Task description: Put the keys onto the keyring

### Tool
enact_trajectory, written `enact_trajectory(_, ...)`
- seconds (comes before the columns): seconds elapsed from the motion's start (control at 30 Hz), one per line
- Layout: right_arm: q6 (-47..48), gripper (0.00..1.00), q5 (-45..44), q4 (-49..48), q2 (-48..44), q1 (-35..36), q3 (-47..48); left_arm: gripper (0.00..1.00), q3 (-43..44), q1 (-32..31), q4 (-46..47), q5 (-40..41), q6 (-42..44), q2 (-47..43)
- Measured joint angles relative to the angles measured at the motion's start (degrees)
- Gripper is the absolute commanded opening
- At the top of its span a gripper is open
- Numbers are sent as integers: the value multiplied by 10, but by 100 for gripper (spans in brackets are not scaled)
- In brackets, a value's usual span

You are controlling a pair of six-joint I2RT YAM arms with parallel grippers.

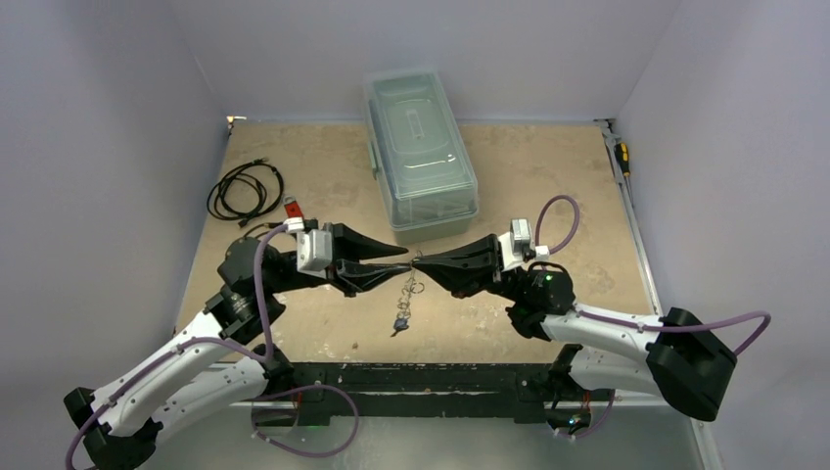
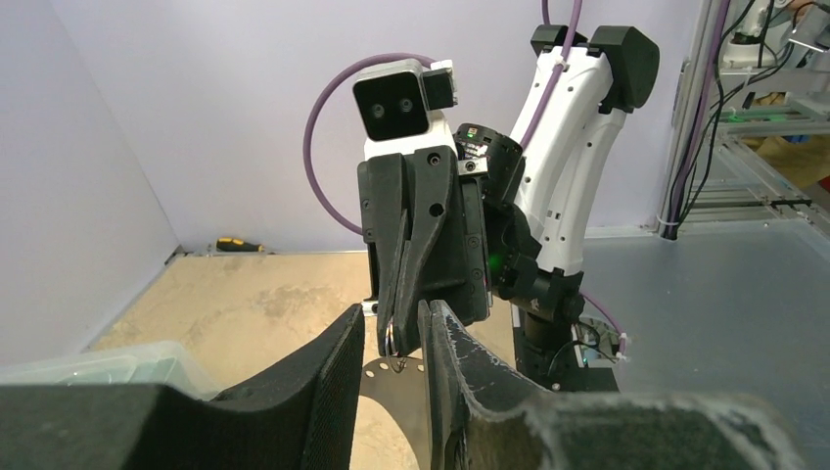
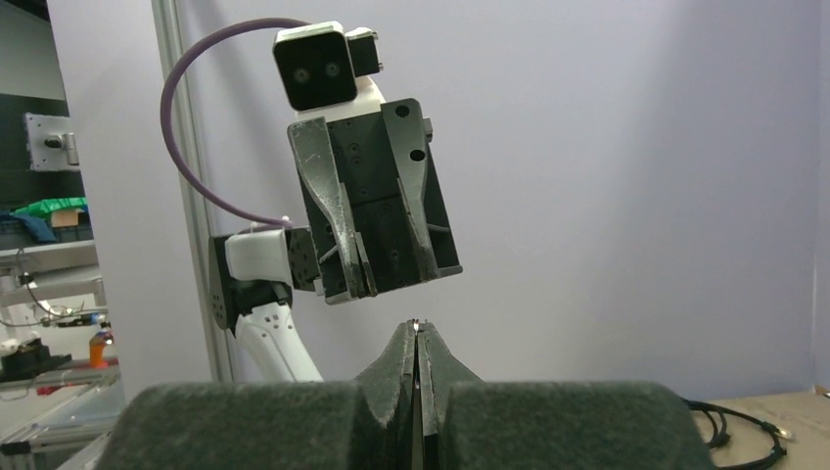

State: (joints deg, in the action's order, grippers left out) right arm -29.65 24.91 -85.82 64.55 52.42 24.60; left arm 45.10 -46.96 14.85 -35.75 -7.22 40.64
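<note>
Room: plain pale lilac walls (image 1: 117, 117) close in three sides. The surface (image 1: 323, 166) is a tan, mottled board. At back centre of it stands a clear, green-tinted plastic box (image 1: 421, 157), long side running away from the arms and lid shut; contents not discernible through the lid. Both arms reach in from either side and meet tip to tip above the surface, in front of the box. Left end effector (image 2: 391, 311): fingers (image 2: 333, 392) spread part-way, with nothing seen pinched between them. Right end effector (image 3: 416, 328): pads pressed together on a small wire ring of the keyring (image 1: 409, 286). A coil of black cable (image 1: 245, 191) lies at the left rear of the surface. The keyring hangs from the right tips as a thin silvery strand of links. In the left wrist view a flat pale band with small holes shows through the gap between the left fingers; cannot tell whether it touches them. The keys (image 1: 399, 323) are a small dark lump at the strand's lower end, near the surface; it looks blue. A yellow-and-black screwdriver (image 1: 622, 157) lies along the right edge. A red stick gadget (image 1: 292, 208) lies beside the cable.
</note>
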Motion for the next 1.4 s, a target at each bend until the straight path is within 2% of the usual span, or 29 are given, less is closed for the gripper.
enact_trajectory(0.17,-10,0,0,-4,0,0,0,39,0,0,6,0,-8,5)
enact_trajectory(0.23,-11,0,0,-4,0,0,0,40,0,0,7,0,-9,4)
enact_trajectory(0.57,-21,0,0,-4,0,0,7,30,0,0,16,2,-30,1)
enact_trajectory(1.0,-34,0,1,-8,0,0,23,34,0,0,25,2,-43,3)
enact_trajectory(1.2,-38,0,1,-8,-1,0,29,39,-1,0,28,11,-47,4)
enact_trajectory(1.4,-39,0,1,-8,-1,0,34,30,-15,0,37,18,-58,8)
